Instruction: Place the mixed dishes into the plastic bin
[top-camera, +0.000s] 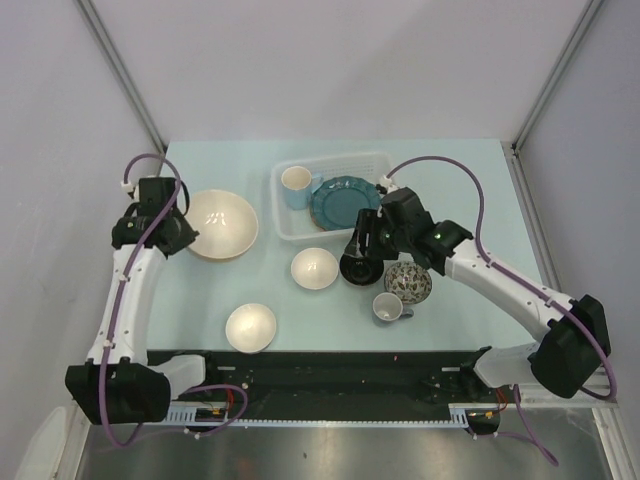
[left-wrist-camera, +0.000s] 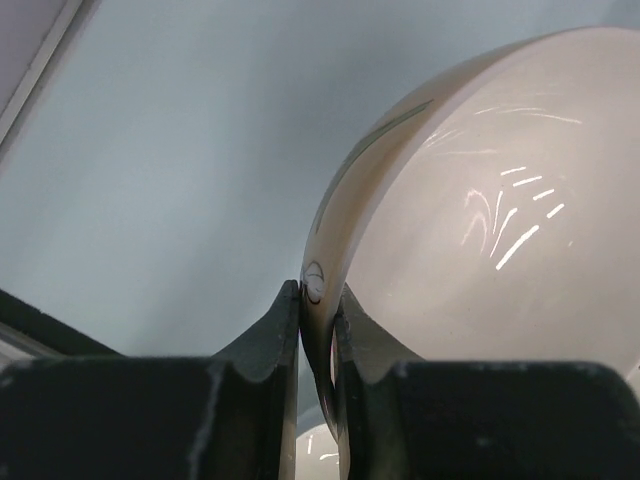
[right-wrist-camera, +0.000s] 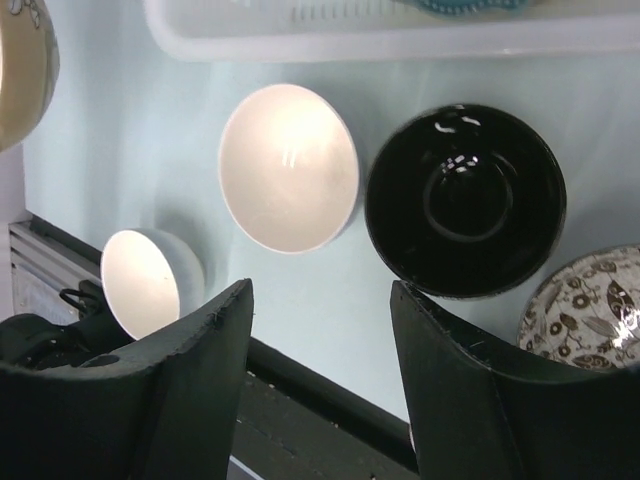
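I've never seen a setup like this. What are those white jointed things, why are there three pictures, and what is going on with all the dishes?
The white jointed things are two robot arms bolted to the near edge of a table, each ending in a two-finger tool. The overhead picture comes from a fixed camera above and behind them; the other two come from small cameras on each wrist, so you see each tool's own fingers.

The left tool is clamped on the rim of a large cream bowl. The right tool is open, hovering over a black bowl.

On the table also lie two smaller white bowls, a speckled patterned bowl and a small mug. The plastic bin at the back already holds a teal scalloped plate and another mug.
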